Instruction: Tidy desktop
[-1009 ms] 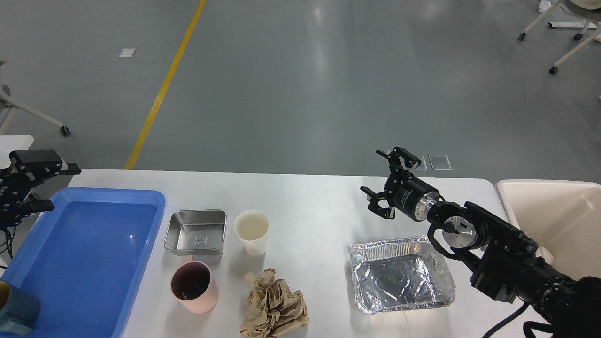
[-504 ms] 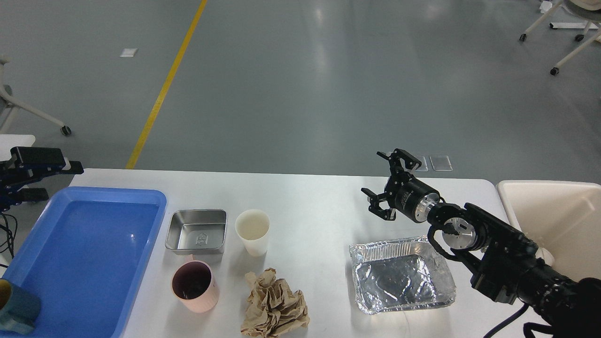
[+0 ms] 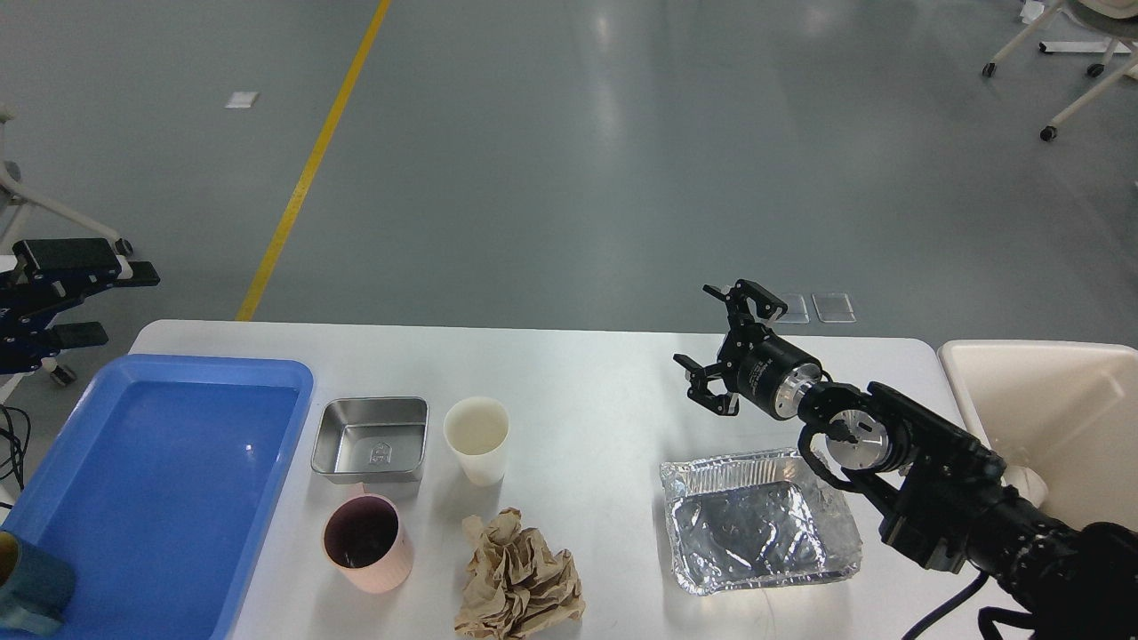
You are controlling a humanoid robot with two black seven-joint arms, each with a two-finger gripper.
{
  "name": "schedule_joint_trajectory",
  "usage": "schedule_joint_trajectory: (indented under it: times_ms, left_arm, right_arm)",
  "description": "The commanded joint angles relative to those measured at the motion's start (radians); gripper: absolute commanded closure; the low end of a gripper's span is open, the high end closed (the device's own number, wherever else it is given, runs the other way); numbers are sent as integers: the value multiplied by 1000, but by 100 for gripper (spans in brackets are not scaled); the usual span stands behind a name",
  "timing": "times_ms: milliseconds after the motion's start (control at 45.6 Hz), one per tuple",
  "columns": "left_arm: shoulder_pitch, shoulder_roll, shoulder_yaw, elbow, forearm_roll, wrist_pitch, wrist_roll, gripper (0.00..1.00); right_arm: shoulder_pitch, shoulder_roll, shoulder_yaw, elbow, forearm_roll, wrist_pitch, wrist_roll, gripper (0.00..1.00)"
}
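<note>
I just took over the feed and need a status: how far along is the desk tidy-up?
Early, it seems. Done: only a teal cup sits in the blue tray. In hand: nothing; the left gripper and right gripper are both open and empty. Left on the desktop: steel pan, white paper cup, pink cup, crumpled brown paper, foil tray.

A blue tray [image 3: 160,480], white desktop [image 3: 587,391], pink cup [image 3: 369,542], cream cup [image 3: 477,440], brown crumpled paper [image 3: 520,587], silver foil pan [image 3: 760,532].

Desktop [image 3: 587,373] w/ blue tray [image 3: 160,480], steel pan [image 3: 371,437], 2 cups [image 3: 476,439] [image 3: 367,542], crumpled paper [image 3: 520,578], foil tray [image 3: 760,520].
</note>
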Motion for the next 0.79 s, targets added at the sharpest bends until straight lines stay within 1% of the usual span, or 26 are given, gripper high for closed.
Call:
schedule_joint_trajectory:
  times_ms: [0,110,197,241,373,439,526,592,680,767]
  left_arm:
    - [6,-21,4,45,-5,30,6,2]
    - [17,-34,20,59,-1,77,5,2]
    - [23,-41,41,52,4,155,5,2]
    - [25,-41,64,45,12,181,-1,2]
    - [23,-55,78,36,151,243,-14,2]
    - [23,-87,77,36,174,304,-15,3]
    - [34,-103,84,32,174,364,-26,3]
    - [46,-104,81,26,176,373,-33,3]
    - [45,-97,86,-9,176,361,-38,2]
    - [46,-104,89,-20,185,330,-24,2]
  right_arm:
    - [2,6,1,-2,0,0,0,0]
    - [2,11,1,-3,0,-6,2,0]
    - [3,21,1,-5,0,-9,2,0]
    - [5,23,1,-5,0,-11,2,0]
    - [3,21,1,-5,0,-16,0,0]
    - [5,21,1,-5,0,-16,0,0]
    - [3,23,1,-5,0,-16,0,0]
    - [3,23,1,-3,0,-16,0,0]
    - [3,26,1,-5,0,-16,0,0]
    - [3,31,1,-5,0,-17,0,0]
